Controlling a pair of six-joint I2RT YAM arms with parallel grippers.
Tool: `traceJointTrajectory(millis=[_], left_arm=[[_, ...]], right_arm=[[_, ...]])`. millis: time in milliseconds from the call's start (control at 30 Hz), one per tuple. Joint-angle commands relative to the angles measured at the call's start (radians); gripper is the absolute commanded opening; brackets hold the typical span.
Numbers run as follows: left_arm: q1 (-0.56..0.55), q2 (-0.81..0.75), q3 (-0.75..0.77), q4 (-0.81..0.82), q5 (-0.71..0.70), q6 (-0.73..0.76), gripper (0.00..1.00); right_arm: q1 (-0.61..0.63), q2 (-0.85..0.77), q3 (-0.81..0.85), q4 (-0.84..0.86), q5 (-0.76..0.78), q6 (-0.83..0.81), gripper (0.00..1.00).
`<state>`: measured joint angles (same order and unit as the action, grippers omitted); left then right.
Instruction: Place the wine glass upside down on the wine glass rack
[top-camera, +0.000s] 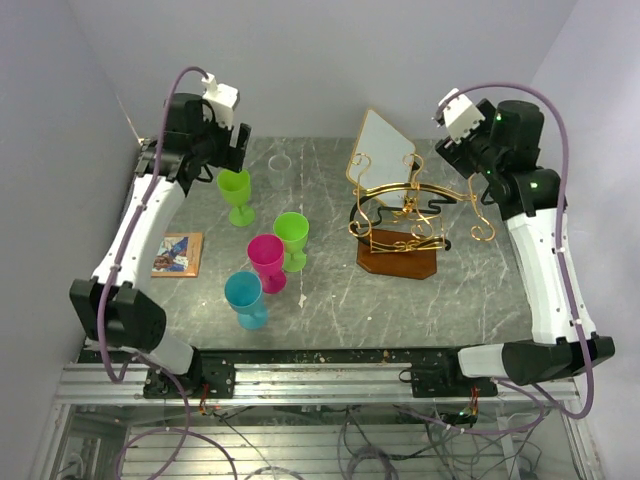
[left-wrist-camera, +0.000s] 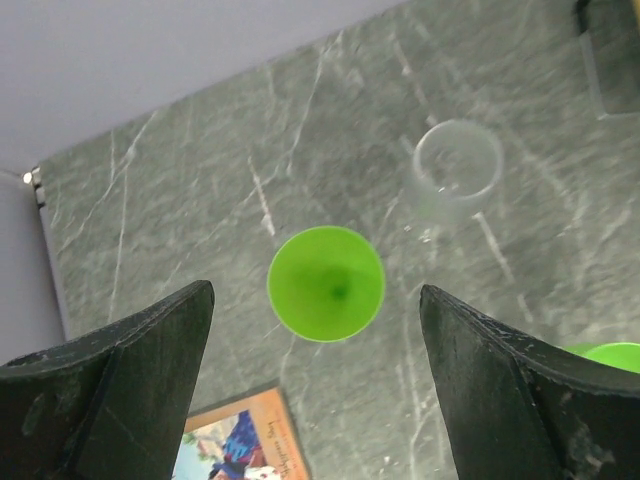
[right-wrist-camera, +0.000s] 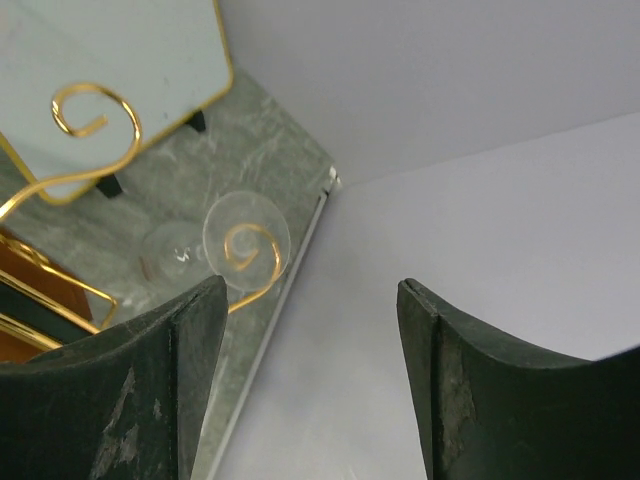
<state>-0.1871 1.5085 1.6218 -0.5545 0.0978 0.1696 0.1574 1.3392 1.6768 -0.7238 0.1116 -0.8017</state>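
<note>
2 grippers are in view, both with jaws spread and nothing between them. The left gripper (left-wrist-camera: 315, 295) hangs directly above an upright lime-green wine glass (top-camera: 236, 192). That glass stands on the table (top-camera: 330, 310), well to the left of the wine glass rack (top-camera: 405, 215), and in the left wrist view its rim sits centred between the fingers. The right gripper (right-wrist-camera: 310, 290) is held high beside the rack's right end, apart from it. At that end a clear stemmed glass (right-wrist-camera: 245, 235) shows against a gold curl; whether it is seated there at all cannot be told.

Judgement: the step in hand is the approach to the green glass, with the grasp not yet made. The next move calls for a straight descent, closing on the bowl or stem. After that comes inverting the glass and threading its stem into a free curl without snagging the scrollwork.

Surface: grey-green marbled top with white veins.
- Left of the rack stand 1 further green glass (top-camera: 292, 235), 1 pink glass (top-camera: 266, 255) and 1 blue glass (top-camera: 244, 295), with a clear tumbler (left-wrist-camera: 458, 175) and a picture card (top-camera: 178, 253).
- Behind the rack leans a white gold-edged panel (top-camera: 385, 145).

Room: plain pale walls close in on 3 sides.
</note>
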Motion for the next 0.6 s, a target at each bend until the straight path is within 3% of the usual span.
traceJointTrajectory(millis=[0, 267, 400, 567], left_arm=[[0.009, 0.083, 0.059, -0.075, -0.132, 0.1, 0.94], [0.099, 0.283, 0.153, -0.233, -0.046, 0.121, 0.78], [0.116, 0.362, 0.198, -0.287, -0.007, 0.12, 0.66], [0.117, 0.414, 0.22, -0.304, 0.029, 0.118, 0.59]], right_arm=[[-0.022, -0.016, 0.068, -0.05, -0.149, 0.09, 0.68], [-0.027, 0.008, 0.055, -0.052, -0.127, 0.076, 0.67], [-0.028, 0.015, 0.047, -0.059, -0.137, 0.071, 0.67], [-0.027, 0.018, 0.029, -0.058, -0.137, 0.068, 0.67]])
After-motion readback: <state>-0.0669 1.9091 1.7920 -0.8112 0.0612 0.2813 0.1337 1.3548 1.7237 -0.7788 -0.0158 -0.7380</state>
